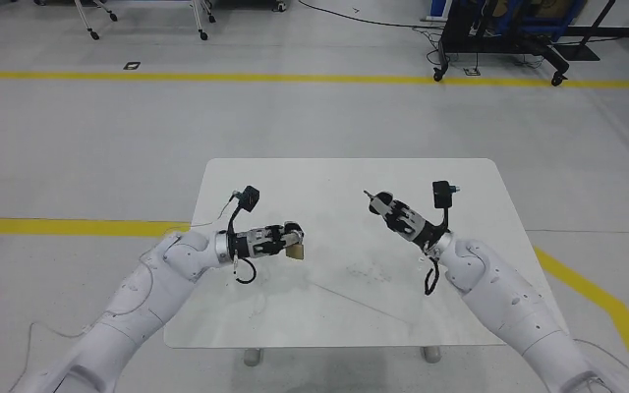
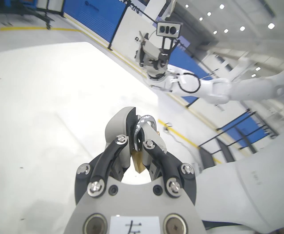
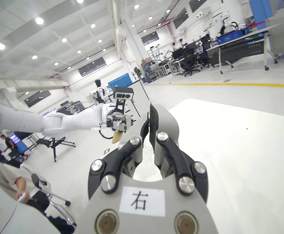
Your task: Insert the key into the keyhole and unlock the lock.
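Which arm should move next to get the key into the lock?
Probably left. The right gripper holds the key, blade sticking out past its fingers, across from the padlock. The left gripper is clamped on the padlock and should turn it toward the key.

Grey floor (image 1: 295,118), yellow lines (image 1: 295,77), ceiling lights (image 3: 39,20)

On left gripper (image 2: 142,124), at the base near the wrist: white label (image 2: 134,224) with one black character, cut off by the frame edge. On right gripper (image 3: 151,117), same place: white tag (image 3: 142,200) with one black character, whole. On white panel (image 2: 133,11) and blue panel (image 2: 95,11) behind: lettering, too partial to read
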Controlling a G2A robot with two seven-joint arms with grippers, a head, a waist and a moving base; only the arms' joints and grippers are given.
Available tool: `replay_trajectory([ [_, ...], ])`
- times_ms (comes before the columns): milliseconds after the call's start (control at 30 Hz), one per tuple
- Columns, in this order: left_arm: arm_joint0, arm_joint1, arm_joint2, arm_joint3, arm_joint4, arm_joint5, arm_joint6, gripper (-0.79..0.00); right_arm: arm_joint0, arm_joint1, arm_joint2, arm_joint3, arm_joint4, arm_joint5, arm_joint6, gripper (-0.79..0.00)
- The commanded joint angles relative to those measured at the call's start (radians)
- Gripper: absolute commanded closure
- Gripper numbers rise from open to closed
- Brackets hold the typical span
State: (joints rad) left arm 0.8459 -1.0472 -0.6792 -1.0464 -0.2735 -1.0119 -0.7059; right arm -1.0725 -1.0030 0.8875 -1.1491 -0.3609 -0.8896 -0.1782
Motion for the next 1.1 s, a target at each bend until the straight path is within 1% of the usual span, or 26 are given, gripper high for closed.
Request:
replay_trajectory([
  [0,-0.056,-0.026,0.058,0.068,-0.341,0.066,-0.169,0.0,0.017,-0.014,-0.009,0.022,0.022,0.021,-0.014,0.0],
  [33,-0.082,-0.036,0.079,0.088,-0.382,0.107,-0.209,0.0,0.019,-0.016,-0.007,0.029,0.031,0.013,-0.022,0.0],
  [67,-0.097,-0.041,0.092,0.093,-0.383,0.122,-0.225,0.0,0.019,-0.016,-0.007,0.029,0.031,0.013,-0.022,0.0],
  [300,-0.097,-0.041,0.092,0.093,-0.383,0.122,-0.225,0.0,0.019,-0.016,-0.007,0.029,0.031,0.013,-0.022,0.0],
  [333,-0.086,-0.042,0.098,0.079,-0.388,0.146,-0.226,0.0,0.019,-0.016,-0.007,0.029,0.031,0.013,-0.022,0.0],
  [367,-0.069,-0.045,0.102,0.048,-0.436,0.196,-0.235,0.0,0.019,-0.016,-0.007,0.029,0.031,0.013,-0.022,0.0],
  [400,-0.062,-0.047,0.102,0.036,-0.476,0.243,-0.254,0.0,0.019,-0.016,-0.007,0.029,0.031,0.013,-0.022,0.0],
  [467,-0.059,-0.056,0.103,0.035,-0.585,0.413,-0.292,0.0,0.014,-0.023,-0.024,0.018,0.077,0.004,0.018,0.0],
  [500,-0.064,-0.061,0.104,0.041,-0.628,0.489,-0.311,0.0,0.023,-0.029,-0.03,0.032,0.114,0.051,0.038,0.0],
  [533,-0.065,-0.07,0.106,0.052,-0.703,0.615,-0.311,0.0,0.032,-0.038,-0.042,0.032,0.137,0.09,0.057,0.0],
  [567,-0.092,-0.077,0.102,0.056,-0.703,0.654,-0.308,0.0,0.037,-0.046,-0.055,0.031,0.161,0.093,0.074,0.0],
  [600,-0.081,-0.088,0.087,0.046,-0.81,0.682,-0.306,0.0,0.039,-0.052,-0.062,0.039,0.189,0.078,0.081,0.0],
  [633,-0.07,-0.099,0.087,0.066,-0.915,0.806,-0.316,0.0,0.041,-0.057,-0.064,0.055,0.208,0.068,0.084,0.0],
  [667,-0.104,-0.106,0.091,0.093,-0.897,0.869,-0.294,0.0,0.042,-0.062,-0.065,0.067,0.225,0.058,0.081,0.0],
  [700,-0.116,-0.115,0.096,0.115,-0.906,0.924,-0.259,0.0,0.041,-0.067,-0.065,0.076,0.239,0.044,0.077,0.0],
  [733,-0.126,-0.125,0.109,0.133,-0.918,1.015,-0.232,0.0,0.04,-0.07,-0.063,0.086,0.246,0.032,0.073,0.0],
  [833,-0.169,-0.154,0.138,0.181,-0.89,1.137,-0.163,0.0,0.031,-0.075,-0.048,0.1,0.24,0.022,0.053,0.0],
  [867,-0.181,-0.163,0.143,0.189,-0.881,1.138,-0.15,0.0,0.027,-0.076,-0.044,0.1,0.235,0.032,0.054,0.0],
  [900,-0.185,-0.172,0.144,0.198,-0.873,1.114,-0.146,0.0,0.025,-0.076,-0.041,0.096,0.23,0.041,0.057,0.0],
  [1067,-0.186,-0.175,0.145,0.202,-0.868,1.105,-0.146,0.0,0.025,-0.076,-0.041,0.096,0.23,0.041,0.057,0.0],
])
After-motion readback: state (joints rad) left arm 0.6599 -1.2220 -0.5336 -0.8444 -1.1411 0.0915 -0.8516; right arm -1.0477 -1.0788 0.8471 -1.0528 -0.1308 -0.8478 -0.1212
